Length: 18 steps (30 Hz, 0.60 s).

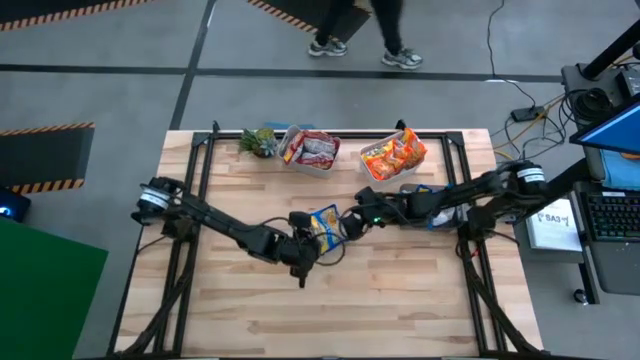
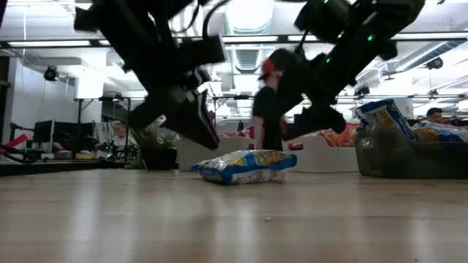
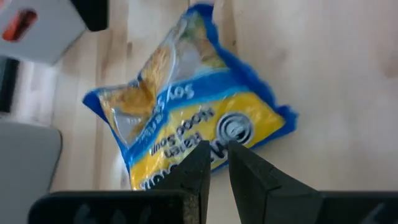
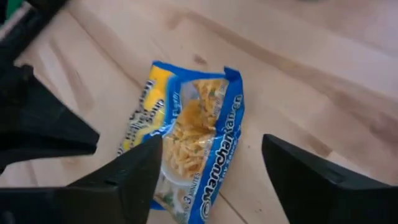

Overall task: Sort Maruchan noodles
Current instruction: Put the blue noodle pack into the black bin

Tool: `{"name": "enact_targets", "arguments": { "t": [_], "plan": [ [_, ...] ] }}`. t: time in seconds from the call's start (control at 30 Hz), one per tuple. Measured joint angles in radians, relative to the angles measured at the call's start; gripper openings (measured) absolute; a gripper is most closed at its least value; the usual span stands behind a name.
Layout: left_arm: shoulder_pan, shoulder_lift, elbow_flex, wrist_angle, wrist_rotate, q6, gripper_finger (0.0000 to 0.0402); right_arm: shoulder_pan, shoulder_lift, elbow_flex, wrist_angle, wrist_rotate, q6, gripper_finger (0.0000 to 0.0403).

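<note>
One blue-yellow packet [image 1: 325,225] lies flat on the table [image 1: 400,300], near the middle, and both grippers crowd it. The left gripper [image 1: 303,252] sits at the packet's near-left corner, fingers almost together with only a sliver of gap, nothing between them; in its wrist view the packet [image 3: 186,118] lies just ahead of the tips. The right gripper [image 1: 352,220] hangs at the packet's right edge, fingers spread wide, and in its own wrist view the packet [image 4: 189,146] runs lengthwise up between them, slightly toward one finger [image 4: 134,171].

The long axis in the high view runs roughly away from the front edge, a touch tilted. I'd judge the right arm better placed: its open jaws already straddle the line of the packet, while the left's are too narrow to take it.

From table height both grippers look clear of the packet [image 2: 245,166], apart from it, not touching. Behind, the pink-red tub [image 1: 312,150] and orange tub [image 1: 393,158] hold sorted packets; more blue packets [image 1: 418,190] hide under the right arm, their tub barely visible. The count there is impossible to make out.
</note>
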Motion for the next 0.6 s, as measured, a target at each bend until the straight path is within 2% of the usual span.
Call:
{"name": "enact_targets", "arguments": {
  "t": [0.27,0.43,0.6],
  "plan": [
    [0.047,0.002,-0.098,0.101,0.048,-0.01,0.004,-0.021,0.155,0.097,-0.001,-0.042,-0.004,0.0312],
    [0.061,0.004,-0.163,0.203,0.049,-0.017,0.004,-0.041,0.245,0.192,-0.039,-0.09,-0.031,0.0317],
    [0.069,0.004,-0.209,0.282,0.05,-0.042,0.004,-0.061,0.292,0.254,-0.11,-0.094,-0.032,0.0318]
  ]
}}
